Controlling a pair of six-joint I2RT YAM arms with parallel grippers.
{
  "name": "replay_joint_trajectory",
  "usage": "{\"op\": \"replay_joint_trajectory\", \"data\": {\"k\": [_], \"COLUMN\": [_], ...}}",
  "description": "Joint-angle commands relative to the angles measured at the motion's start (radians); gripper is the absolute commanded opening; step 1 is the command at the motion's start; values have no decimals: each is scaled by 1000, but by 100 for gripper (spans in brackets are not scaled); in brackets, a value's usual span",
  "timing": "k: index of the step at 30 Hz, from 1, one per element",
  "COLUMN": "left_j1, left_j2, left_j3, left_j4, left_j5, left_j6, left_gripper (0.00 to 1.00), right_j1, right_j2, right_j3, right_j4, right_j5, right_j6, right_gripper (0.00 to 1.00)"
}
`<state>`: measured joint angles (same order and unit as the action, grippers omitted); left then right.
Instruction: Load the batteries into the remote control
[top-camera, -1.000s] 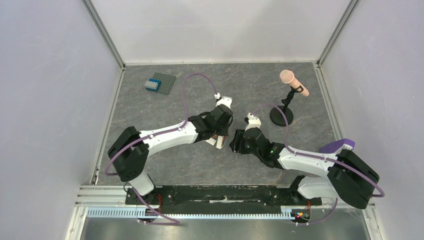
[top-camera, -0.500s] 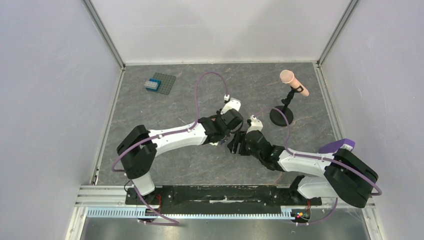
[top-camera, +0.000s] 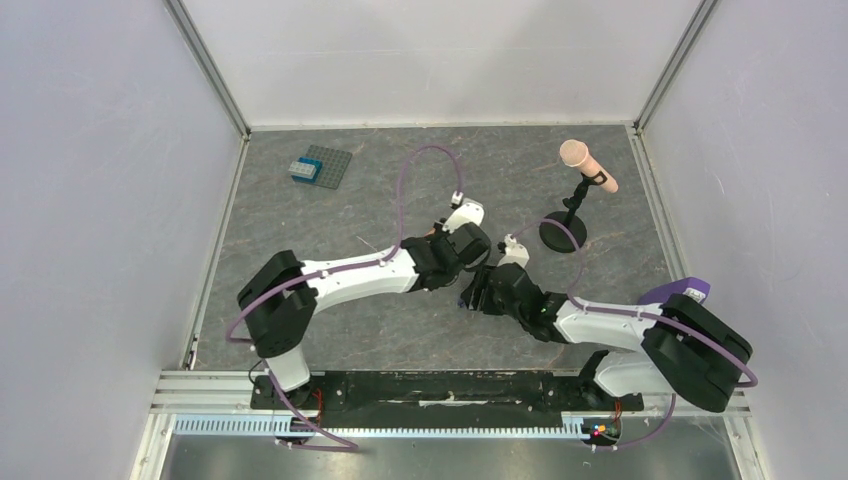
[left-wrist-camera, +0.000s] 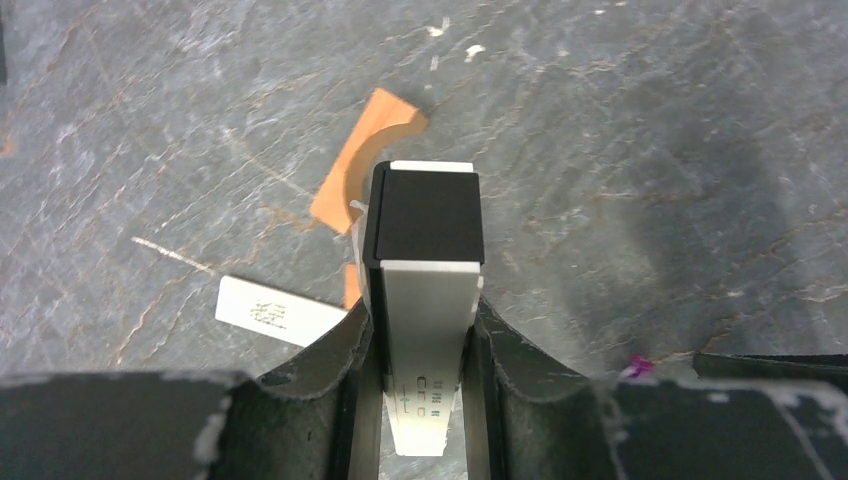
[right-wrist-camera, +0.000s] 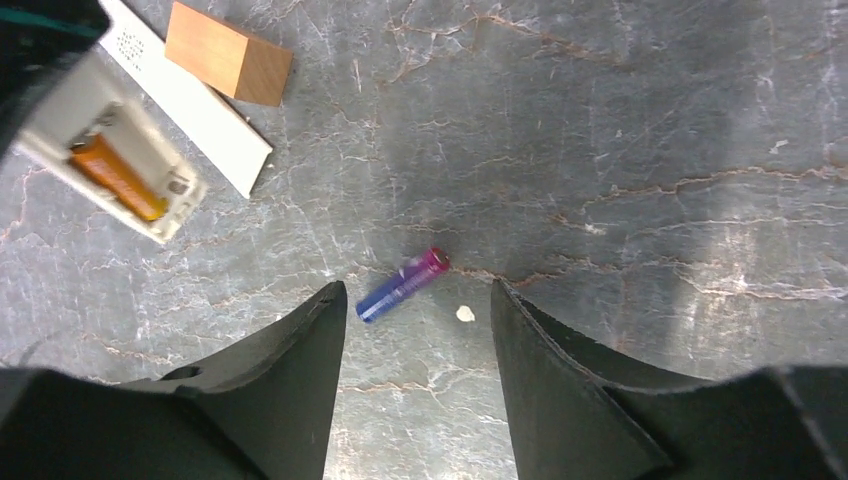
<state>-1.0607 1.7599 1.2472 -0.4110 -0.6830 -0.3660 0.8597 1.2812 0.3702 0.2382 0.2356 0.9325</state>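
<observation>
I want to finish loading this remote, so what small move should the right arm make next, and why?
Probably lower the right gripper straight down and close on the small dark blue cylindrical battery. It lies on the table right between its open jaws, while the orange battery already sits in the long cream-white remote control, which the left gripper holds.

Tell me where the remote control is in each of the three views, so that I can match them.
Top external: hidden under the left gripper at the table's centre.
Left wrist: the remote control is at centre, clamped in that gripper.
Right wrist: the remote control is upper left, an orange battery in its recess.
Shared landmark: the white flat strip lying beside it, in both wrist views.
</observation>
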Motion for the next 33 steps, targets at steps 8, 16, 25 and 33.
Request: {"op": "replay_joint_trajectory", "data": {"k": [8,16,25,33], "left_j1": [153,252,343,377], "left_j2": [-301,-423,-543,-616], "left_j3": [-161,-281,-392,-462], "left_j4": [112,189,252,280], "left_j5": [163,254,362,473], "left_j6": [-127,-139,-147,-164], "left_gripper": [2,2,2,2], "right_j1": [79,155,213,234], "right_j2": [184,266,401,418], "right_j3": [323,417,551,555], "right_j4": [-461,-624,-765,-781], "right_j5": [156,284,298,224], "right_j6": [119,138,197,253], "right_gripper": [49,50,38,15]}}
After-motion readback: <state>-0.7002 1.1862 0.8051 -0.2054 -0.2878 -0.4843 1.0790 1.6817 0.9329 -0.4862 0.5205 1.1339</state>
